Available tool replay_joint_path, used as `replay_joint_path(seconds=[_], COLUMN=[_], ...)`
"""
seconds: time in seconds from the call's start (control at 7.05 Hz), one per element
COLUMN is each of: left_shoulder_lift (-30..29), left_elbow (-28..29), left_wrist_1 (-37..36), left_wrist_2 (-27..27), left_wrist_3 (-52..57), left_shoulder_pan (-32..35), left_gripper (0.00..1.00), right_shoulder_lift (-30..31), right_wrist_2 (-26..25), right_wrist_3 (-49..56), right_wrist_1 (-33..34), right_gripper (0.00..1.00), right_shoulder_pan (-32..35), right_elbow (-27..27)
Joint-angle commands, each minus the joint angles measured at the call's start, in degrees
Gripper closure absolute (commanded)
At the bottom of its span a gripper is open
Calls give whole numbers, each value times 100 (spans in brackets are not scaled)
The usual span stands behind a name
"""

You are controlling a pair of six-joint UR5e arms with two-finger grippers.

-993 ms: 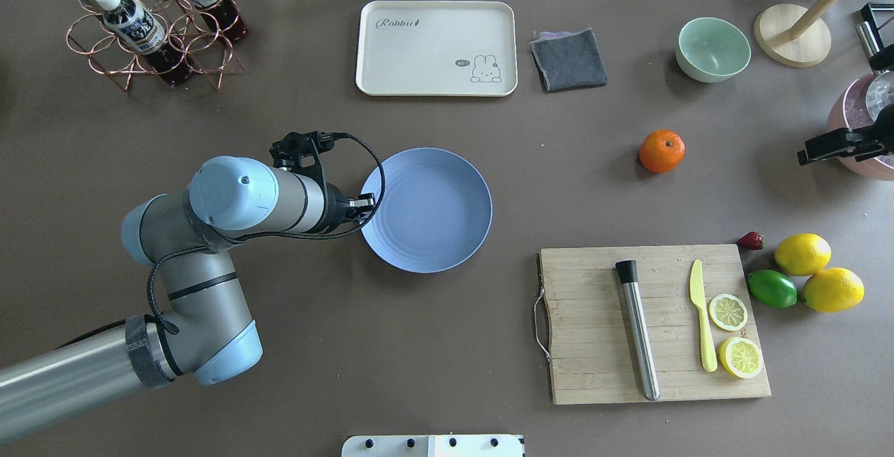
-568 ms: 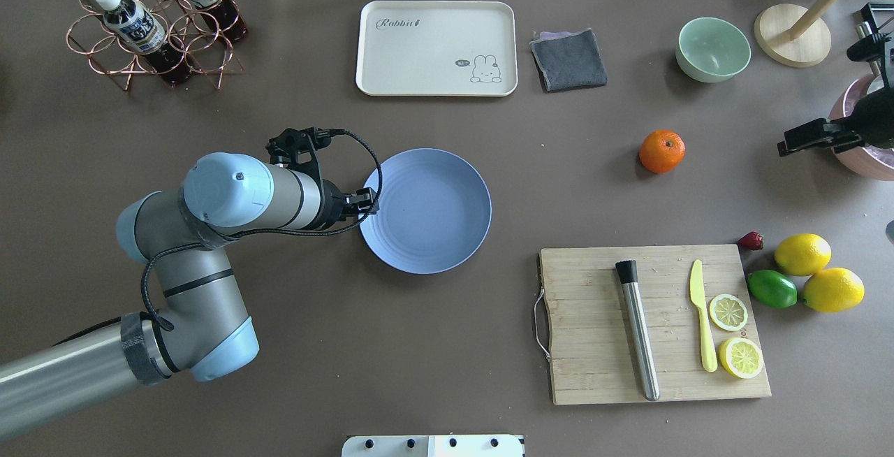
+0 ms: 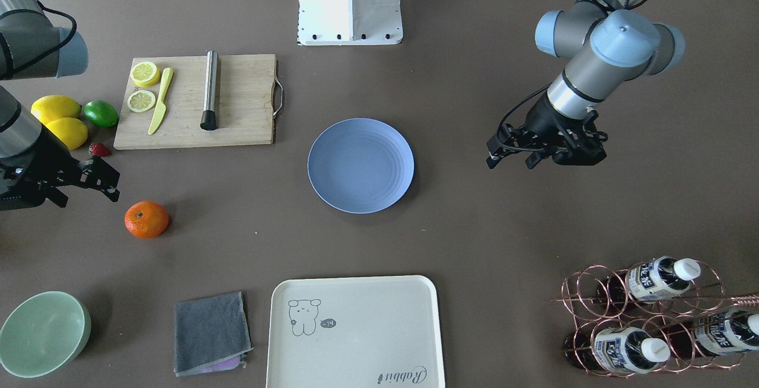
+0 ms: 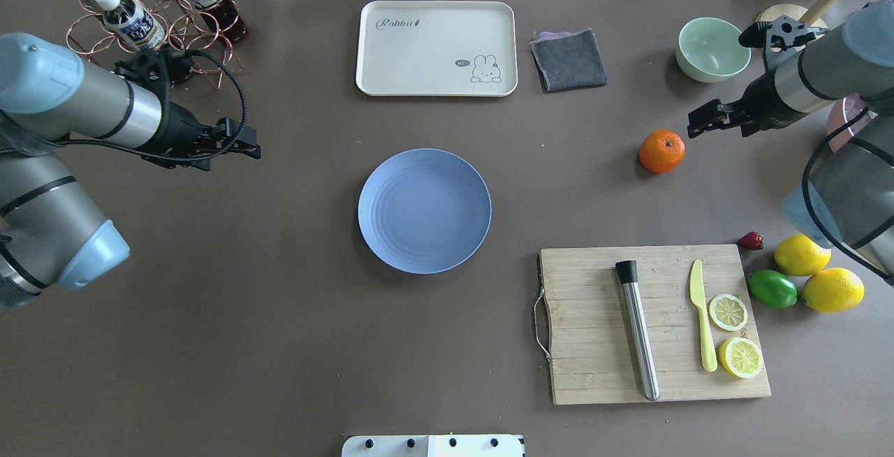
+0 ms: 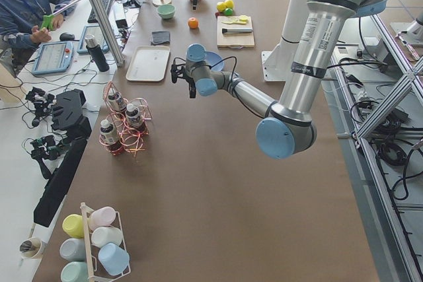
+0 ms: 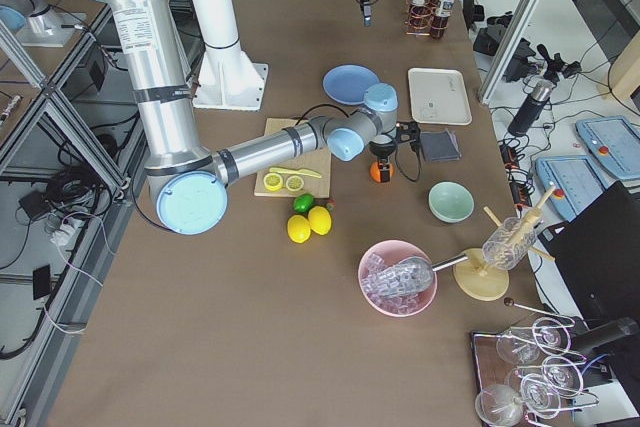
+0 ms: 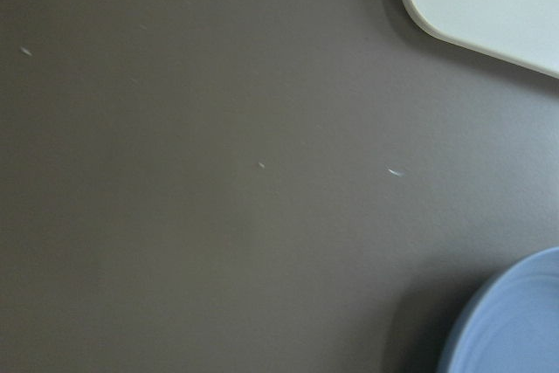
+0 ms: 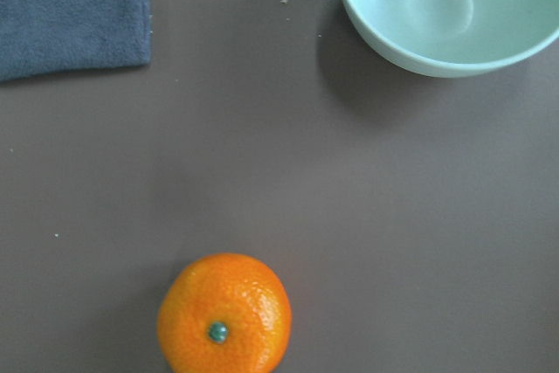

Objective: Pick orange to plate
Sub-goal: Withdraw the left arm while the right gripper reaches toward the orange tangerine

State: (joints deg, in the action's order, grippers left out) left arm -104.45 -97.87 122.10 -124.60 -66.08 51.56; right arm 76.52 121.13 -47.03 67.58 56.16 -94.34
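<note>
The orange (image 4: 661, 151) lies on the brown table, right of centre and far from the blue-lavender plate (image 4: 424, 210), which holds nothing. My right gripper (image 4: 700, 124) hovers just right of and beyond the orange, open and holding nothing. The right wrist view has the orange (image 8: 224, 314) at its lower edge, stem dimple up. My left gripper (image 4: 244, 144) hangs open above bare table, well left of the plate, whose rim (image 7: 515, 329) fills a corner of the left wrist view. The front view shows the orange (image 3: 146, 219) close to the right gripper (image 3: 101, 183), and the left gripper (image 3: 511, 159) apart from the plate (image 3: 360, 165).
A pale green bowl (image 4: 712, 48) and a grey cloth (image 4: 568, 59) lie beyond the orange. A cream tray (image 4: 419, 52) sits behind the plate. The cutting board (image 4: 587, 317) carries a muddler, knife and lemon slices, beside two lemons and a lime (image 4: 772, 288). A bottle rack (image 4: 147, 24) stands far left.
My left arm has drawn back from the plate's left rim toward the bottle rack. My right arm has come in from the right edge to just beside the orange.
</note>
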Motion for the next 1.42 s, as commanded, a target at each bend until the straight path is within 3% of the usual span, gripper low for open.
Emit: replay_joint_path(seconds=[0.0, 0.28, 0.43, 0.57, 1.28], left_shoulder_lift=[878, 997, 927, 1100, 1234], left_elbow=[-92, -40, 48, 83, 216], left_wrist_1=[-675, -2627, -3587, -3797, -3711], left_wrist_2=[-1152, -1155, -1120, -1180, -1409], left_wrist_3=[2525, 5957, 7428, 7730, 7751], left_shoulder_pan=[1822, 3116, 3479, 3692, 3720], left_gripper=[7, 2, 2, 2, 2], right_shoulder_lift=[-479, -673, -900, -1059, -929], right_wrist_2=[-72, -72, -72, -98, -370], right_wrist_3=[-246, -246, -246, -228, 150], right_wrist_1=[10, 18, 358, 692, 484], right_gripper=[2, 2, 2, 2, 1], right_shoulder_pan=[-202, -229, -237, -281, -474], right_elbow=[318, 513, 531, 566, 1075])
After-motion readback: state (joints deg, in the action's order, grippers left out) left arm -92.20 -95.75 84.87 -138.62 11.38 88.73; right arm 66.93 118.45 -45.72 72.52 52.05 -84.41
